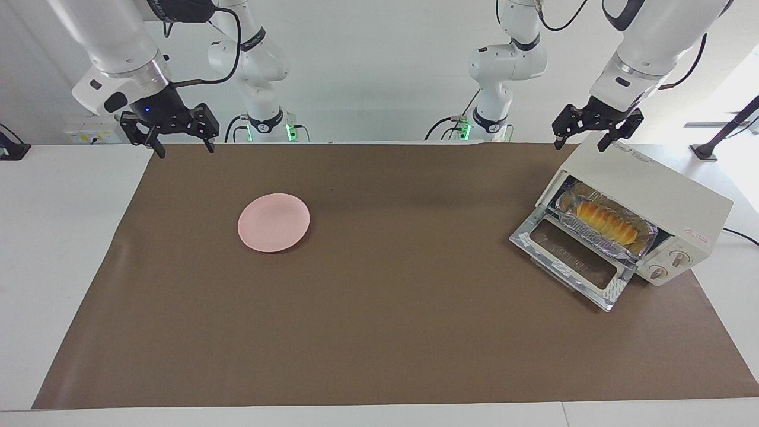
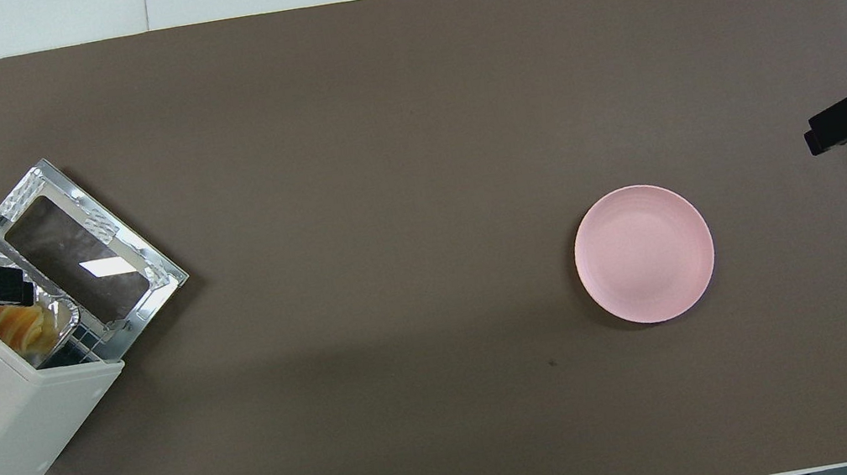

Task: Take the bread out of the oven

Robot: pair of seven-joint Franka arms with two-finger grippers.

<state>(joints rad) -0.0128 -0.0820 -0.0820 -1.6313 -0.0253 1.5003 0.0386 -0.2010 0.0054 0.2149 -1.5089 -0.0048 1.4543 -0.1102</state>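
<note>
Bread sits in the open oven, both arms raised and empty.

The oven (image 1: pixel 646 207) stands at the left arm's end of the table, turned askew, its glass door (image 1: pixel 578 255) folded down flat onto the brown mat (image 1: pixel 379 332). Inside, the bread (image 1: pixel 605 220) lies in a foil tray (image 1: pixel 584 231) on the rack, its long axis running across the oven's mouth, parallel to the door's hinge edge. The left gripper (image 1: pixel 584 142) hangs over the oven's top, fingers spread, grasping nothing. The right gripper (image 1: pixel 185 148) waits over the mat's edge at the right arm's end, fingers likewise apart and empty. A pink plate (image 1: pixel 274 222) lies well apart from the oven, toward the right arm's end.
</note>
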